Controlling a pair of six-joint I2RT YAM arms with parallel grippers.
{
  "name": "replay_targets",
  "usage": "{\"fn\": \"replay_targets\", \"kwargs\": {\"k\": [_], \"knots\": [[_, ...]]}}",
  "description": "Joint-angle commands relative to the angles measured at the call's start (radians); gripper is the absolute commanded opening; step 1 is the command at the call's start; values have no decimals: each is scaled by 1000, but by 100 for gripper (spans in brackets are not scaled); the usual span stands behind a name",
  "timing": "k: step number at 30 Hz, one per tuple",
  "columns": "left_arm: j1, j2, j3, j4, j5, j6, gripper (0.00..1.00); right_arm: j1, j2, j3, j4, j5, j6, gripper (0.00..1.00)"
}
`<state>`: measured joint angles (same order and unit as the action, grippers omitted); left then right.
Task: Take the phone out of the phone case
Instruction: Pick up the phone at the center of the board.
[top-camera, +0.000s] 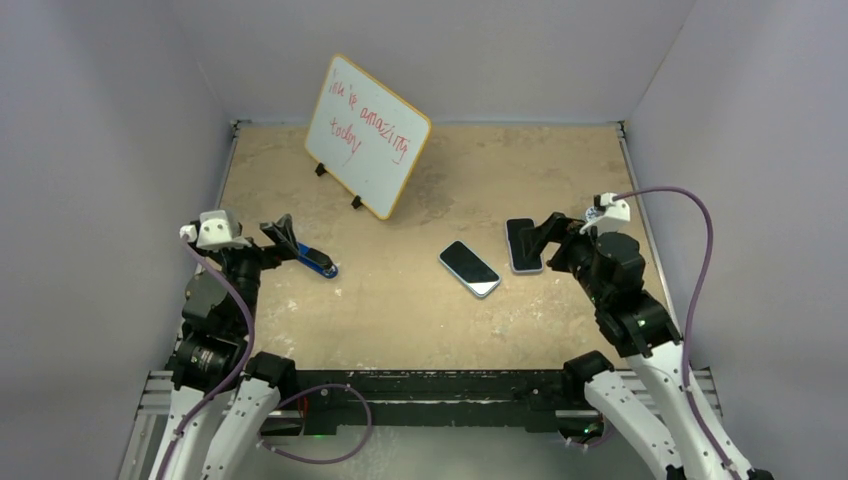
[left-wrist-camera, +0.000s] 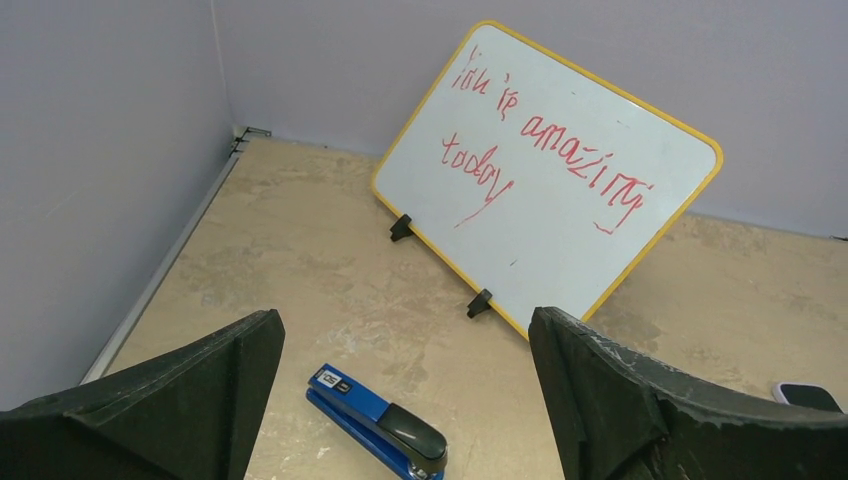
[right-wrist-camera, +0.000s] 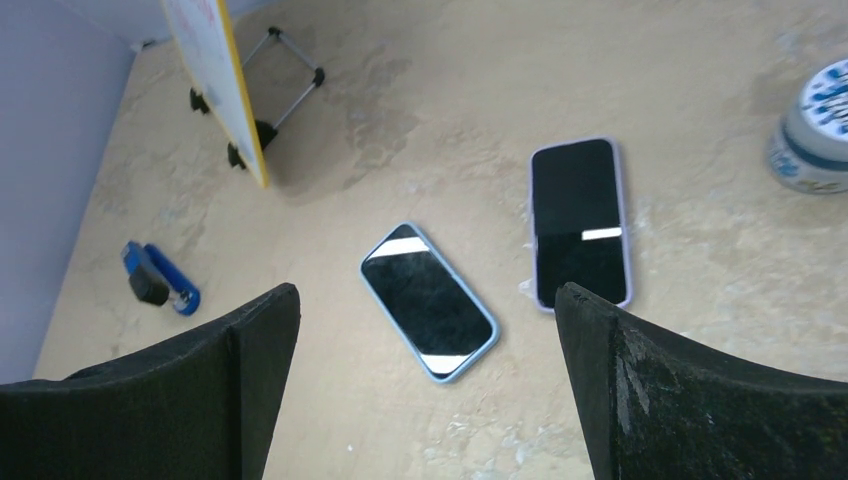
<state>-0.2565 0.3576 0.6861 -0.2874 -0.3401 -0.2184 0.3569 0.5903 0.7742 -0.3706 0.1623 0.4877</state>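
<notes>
Top view: blue-cased phone (top-camera: 469, 268) lies flat, screen up, just right of centre on the table (top-camera: 400, 330). Lilac-cased phone (top-camera: 520, 256) lies just beside it at its 2 o'clock, not touching. Right gripper (top-camera: 538, 236) hangs over the lilac-cased phone's right edge and hides part of it. The right wrist view shows both phones whole, in their cases, between fingers (right-wrist-camera: 610, 350) spread wide, touching nothing. That view also shows a white tub (right-wrist-camera: 815, 125) at the lilac-cased phone's 2 o'clock and the wire stand (right-wrist-camera: 290, 60) behind the whiteboard (top-camera: 367, 135). Left gripper (top-camera: 283, 233) is at the table's 9 o'clock, spread wide, empty, with the blue stapler (top-camera: 318, 262) at its 4 o'clock. Left wrist view reads the board's red writing, and a phone corner (left-wrist-camera: 808, 396) shows at 4 o'clock; can't tell which phone.
</notes>
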Motion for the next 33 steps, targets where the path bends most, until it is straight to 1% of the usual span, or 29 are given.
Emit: {"fn": "replay_targets", "kwargs": {"k": [1,3,5,12,15,17,20,22,27,33], "knots": [[-10,-14,14,12,48,-15,100,-5,-19,-88,147,-88,77,99],[-25,-18,15,8,44,-12,100,-6,-56,-199,292,-171,61,99],[-33,-24,17,8,48,-12,100,-4,-41,-237,362,-208,56,99],[-32,-13,14,9,63,3,100,-1,283,-181,367,-330,-55,99],[-32,7,9,21,109,11,100,11,434,-145,368,-366,-84,99],[-32,23,9,28,151,13,100,36,514,-123,368,-353,-105,99],[-32,42,9,36,210,11,100,91,605,-83,337,-260,-142,99],[-32,48,7,39,234,11,100,118,659,-51,309,-227,-164,99],[-32,36,5,42,251,21,99,141,769,5,283,-243,-210,99],[-32,35,-2,54,289,25,99,162,910,103,186,-226,-273,99]]}}
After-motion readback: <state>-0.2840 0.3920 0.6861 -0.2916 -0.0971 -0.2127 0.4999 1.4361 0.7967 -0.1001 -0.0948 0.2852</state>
